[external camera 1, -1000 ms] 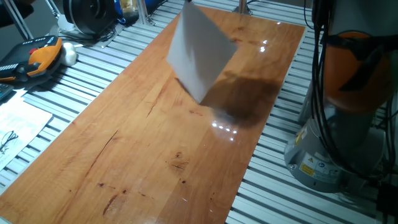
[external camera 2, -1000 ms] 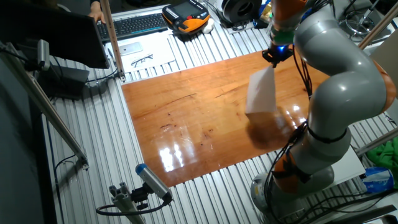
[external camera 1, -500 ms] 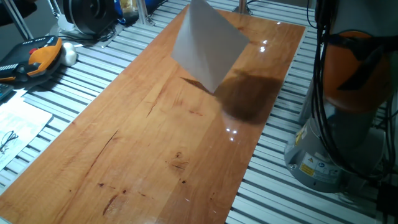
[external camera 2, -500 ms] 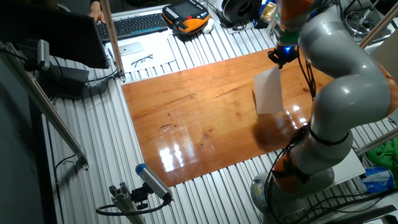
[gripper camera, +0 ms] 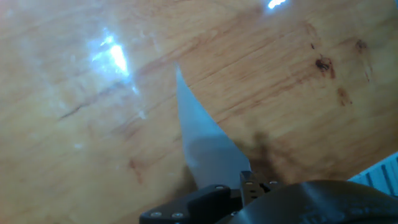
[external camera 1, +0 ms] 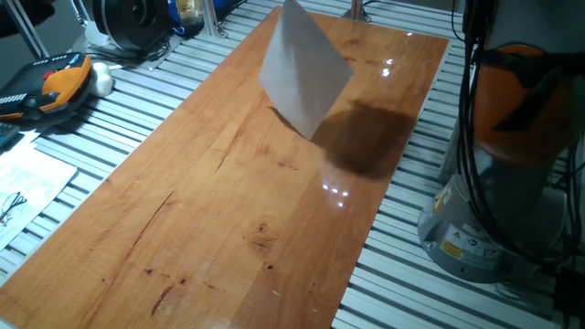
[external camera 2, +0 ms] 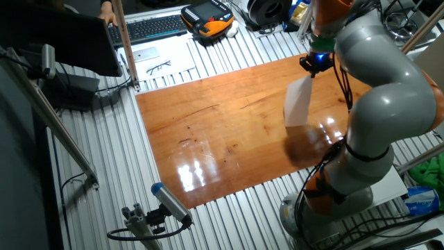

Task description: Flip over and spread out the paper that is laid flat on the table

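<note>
So you're looking at the gripper [external camera 2: 311,64] pinching the paper [external camera 1: 303,75] by its top edge, and the sheet is hanging clear of the desk [external camera 1: 210,201], over the far end. It's dangling tilted, white face showing, and it's throwing a dark shadow on the wood just right of it. In the hand view you're seeing the paper [gripper camera: 202,146] edge-on.

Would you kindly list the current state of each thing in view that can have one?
paper: lifted off the board, hanging tilted from the tool, plain face showing.
tool: shut on the paper's top edge.
table: bare, glossy, shadow under the paper.
glasses: lying folded open on a printed sheet.
</note>
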{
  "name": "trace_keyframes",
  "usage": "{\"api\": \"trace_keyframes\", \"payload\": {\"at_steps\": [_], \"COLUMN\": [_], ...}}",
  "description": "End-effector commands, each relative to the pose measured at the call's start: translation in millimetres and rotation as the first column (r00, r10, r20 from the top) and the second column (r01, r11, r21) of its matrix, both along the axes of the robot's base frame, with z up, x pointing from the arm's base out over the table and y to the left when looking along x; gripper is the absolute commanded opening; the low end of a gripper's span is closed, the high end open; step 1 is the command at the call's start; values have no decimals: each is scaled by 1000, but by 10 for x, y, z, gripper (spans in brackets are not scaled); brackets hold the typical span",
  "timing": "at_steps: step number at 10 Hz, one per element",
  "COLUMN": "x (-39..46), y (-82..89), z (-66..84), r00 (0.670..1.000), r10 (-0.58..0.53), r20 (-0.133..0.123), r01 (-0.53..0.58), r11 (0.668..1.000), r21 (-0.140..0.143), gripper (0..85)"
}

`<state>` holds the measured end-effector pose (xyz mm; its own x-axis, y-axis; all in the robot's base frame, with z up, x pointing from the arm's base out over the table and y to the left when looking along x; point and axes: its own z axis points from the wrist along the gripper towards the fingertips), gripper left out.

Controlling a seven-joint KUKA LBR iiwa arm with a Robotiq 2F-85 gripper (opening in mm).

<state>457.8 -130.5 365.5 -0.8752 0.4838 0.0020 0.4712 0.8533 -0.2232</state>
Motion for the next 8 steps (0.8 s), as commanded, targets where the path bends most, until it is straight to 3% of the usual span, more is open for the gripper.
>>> {"api": "trace_keyframes", "payload": {"at_steps": [1, 2, 3, 4, 5, 6, 8], "x": [-14, -25, -28, -48, -42, -7, 135], "y": [-8, -15, -20, -47, -45, -9, 200], "z": [11, 17, 12, 8, -2, -18, -3], "r00": [1000, 999, 999, 997, 997, 997, 1000], "r10": [10, 37, 50, 68, 65, 58, 1], "r20": [-18, -20, -18, -42, -47, -46, -5], "r01": [-10, -38, -52, -75, -74, -66, -2], "r11": [999, 995, 991, 980, 976, 977, 993], "r21": [-46, -94, -122, -183, -203, -201, -119], "gripper": [0, 0, 0, 0, 0, 0, 0]}}
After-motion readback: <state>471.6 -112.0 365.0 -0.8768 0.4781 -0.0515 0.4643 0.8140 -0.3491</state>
